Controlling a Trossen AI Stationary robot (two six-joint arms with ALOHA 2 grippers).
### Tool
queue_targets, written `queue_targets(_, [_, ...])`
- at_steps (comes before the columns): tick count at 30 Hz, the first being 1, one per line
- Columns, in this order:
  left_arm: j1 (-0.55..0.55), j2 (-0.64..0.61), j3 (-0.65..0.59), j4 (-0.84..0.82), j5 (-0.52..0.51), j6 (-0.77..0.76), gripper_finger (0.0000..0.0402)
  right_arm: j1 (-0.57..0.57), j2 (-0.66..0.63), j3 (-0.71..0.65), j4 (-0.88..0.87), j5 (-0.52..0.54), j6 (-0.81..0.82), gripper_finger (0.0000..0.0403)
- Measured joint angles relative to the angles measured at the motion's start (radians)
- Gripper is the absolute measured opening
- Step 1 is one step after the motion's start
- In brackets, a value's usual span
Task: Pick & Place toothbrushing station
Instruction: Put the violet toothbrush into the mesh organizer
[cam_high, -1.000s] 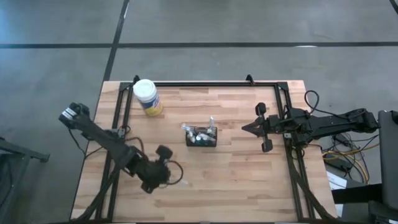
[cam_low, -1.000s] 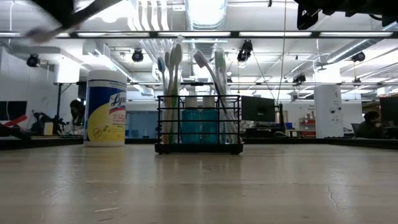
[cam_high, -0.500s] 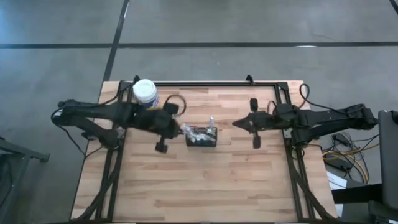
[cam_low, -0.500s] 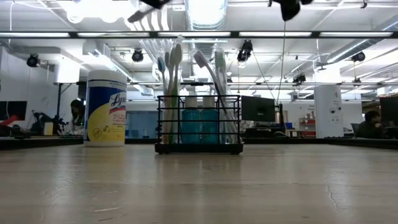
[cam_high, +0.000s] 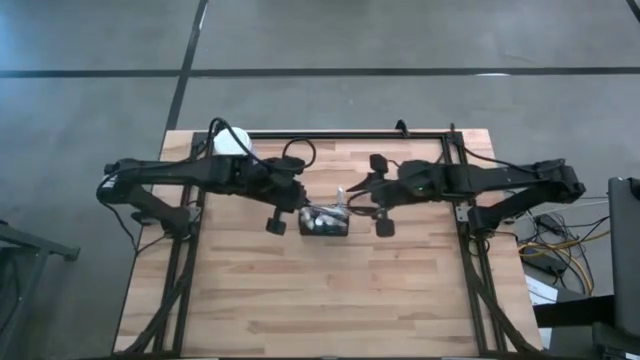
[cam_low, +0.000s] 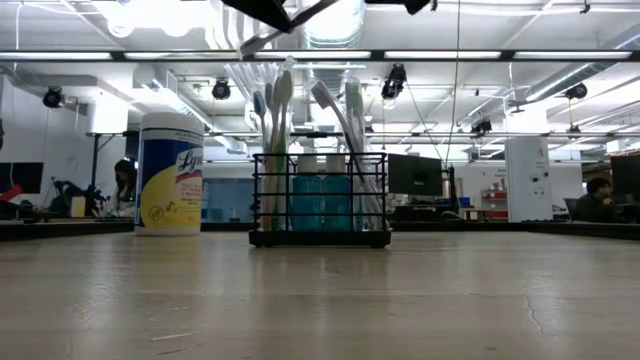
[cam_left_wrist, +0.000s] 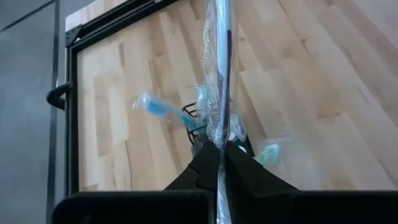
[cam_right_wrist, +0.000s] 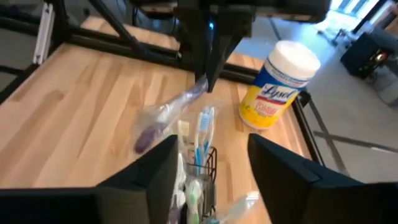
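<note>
Stood upright near the middle of the wooden table (cam_high: 330, 300), a little toward the far edge: the black wire-mesh caddy (cam_low: 320, 198), with several toothbrushes (cam_low: 280, 100) leaning out of its top and 2 teal shapes low inside, not identifiable; seen from above only as a small dark box (cam_high: 324, 222) with pale bits poking out, individual brushes impossible to count; in the right wrist view cut off at the frame's lower edge, only the rim and brush heads (cam_right_wrist: 202, 134) visible.

Hovered just beside the caddy on its left side: the left gripper (cam_left_wrist: 219, 163), fingers pressed together on a wrapped toothbrush (cam_left_wrist: 217, 81) in clear crinkled film; seen from the other arm as a blurred wrapped brush with a dark purplish head (cam_right_wrist: 165, 118) slanting down above the caddy; contact between that brush and the caddy not determinable; the same gripper barely readable in the overhead view (cam_high: 285, 205).

Hung just right of the caddy and above it: the right gripper (cam_right_wrist: 208, 163), fingers spread apart with nothing between them; mostly a dark mass from above (cam_high: 372, 205); in the low view both arms reduced to dark fragments cut by the upper edge.

Stood at the far left corner, well apart from the caddy: a white-lidded yellow wipes canister (cam_low: 168, 175), partly hidden under the left arm from above (cam_high: 232, 142).
</note>
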Motion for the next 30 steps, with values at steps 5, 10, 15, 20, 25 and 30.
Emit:
queue_targets(5, [0.001,-0.007,0.012,0.0,-0.026,0.0,0.001,0.0,0.07,0.074,-0.061,0.0,0.002,0.0224])
queue_targets(10, [0.002,-0.014,0.015,-0.005,-0.035,-0.001,0.0008,-0.001,0.093,0.113,-0.072,-0.042,-0.003,0.0238])
queue_targets(15, [0.002,-0.043,0.015,-0.019,-0.073,-0.002,0.0009,0.006,0.072,0.153,-0.13,-0.062,-0.002,0.024])
queue_targets(20, [0.012,-0.069,0.016,-0.013,-0.099,-0.001,0.0007,0.007,0.033,0.158,-0.142,-0.068,0.0,0.0241])
queue_targets(25, [0.022,-0.058,0.016,-0.007,-0.105,0.0,0.0008,0.007,0.052,0.158,-0.118,-0.064,-0.003,0.0242])
queue_targets(30, [0.022,-0.044,0.016,-0.007,-0.105,0.004,0.0007,0.006,0.094,0.158,-0.09,-0.053,-0.008,0.0241])
